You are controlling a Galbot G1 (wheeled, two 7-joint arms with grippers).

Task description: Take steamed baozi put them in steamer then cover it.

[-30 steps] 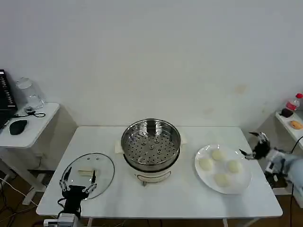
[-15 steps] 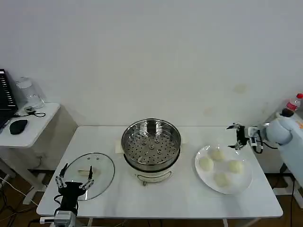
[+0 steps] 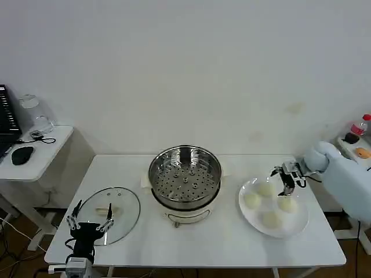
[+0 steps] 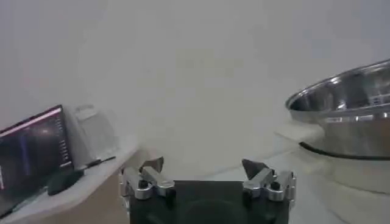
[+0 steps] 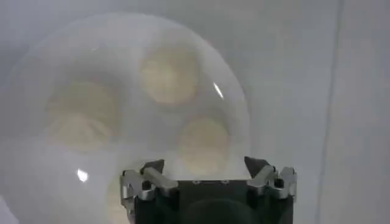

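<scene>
left gripper (image 3: pixel 88 222): nearest, at the front-left edge of the surface (image 3: pixel 145 243), jaws spread open, holding nothing, just at the near rim of the cover.
cover (image 3: pixel 108 211): flat on the surface front-left, glass with cream handle up, left of the steamer and apart from it.
baozi plate (image 3: pixel 295 227): white plate on the right side of the surface, right of the steamer with a gap between.
steamed baozi (image 3: pixel 271 219): four on the plate, none in the steamer; one near, two mid, one far.
right gripper (image 3: pixel 284 179): over the far part of the plate, above the buns between the far one and the right one; jaws open, gripping nothing. Contact with a bun cannot tell.
right wrist view: gripper (image 5: pixel 207 173) with open jaws looking down on the plate (image 5: pixel 36 67) and baozi (image 5: pixel 169 74).
steamer (image 3: pixel 185 179): centre of the surface, open, perforated tray bare, on white base.
left wrist view: gripper (image 4: pixel 207 176) open, steamer wall (image 4: pixel 347 115) off to one side.
side table (image 3: pixel 35 153): far left, apart from the main surface, with mouse and jar.
</scene>
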